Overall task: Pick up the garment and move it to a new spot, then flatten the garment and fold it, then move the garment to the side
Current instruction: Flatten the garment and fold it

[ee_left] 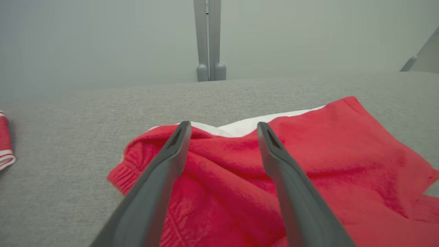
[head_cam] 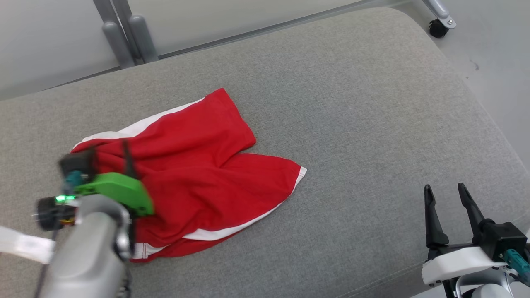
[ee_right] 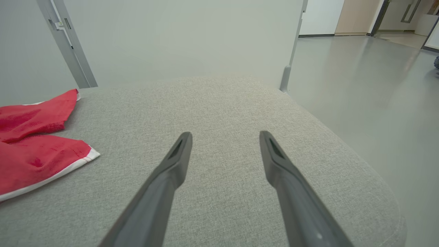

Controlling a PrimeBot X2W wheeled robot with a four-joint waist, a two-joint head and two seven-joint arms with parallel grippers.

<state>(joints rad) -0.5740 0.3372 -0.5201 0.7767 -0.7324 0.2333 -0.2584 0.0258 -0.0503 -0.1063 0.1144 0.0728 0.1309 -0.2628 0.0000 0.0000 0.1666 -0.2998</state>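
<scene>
Dark fingers of the left gripper (ee_left: 223, 127) stand wide apart over the waistband end of the red shorts (head_cam: 198, 165); the right gripper (ee_right: 224, 135) is spread wide too, over bare grey cushion (head_cam: 352, 103), well apart from the shorts, which lie rumpled at its left

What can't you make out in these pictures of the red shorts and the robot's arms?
Head view: the left gripper is motion-blurred, and its forearm covers part of the red shorts.
Left wrist view: whether the open fingers touch the cloth cannot be told.
Left wrist view: a red-and-white scrap is cut off by the left edge; what it is, unclear.
Right wrist view: the left edge cuts off most of the shorts.
</scene>
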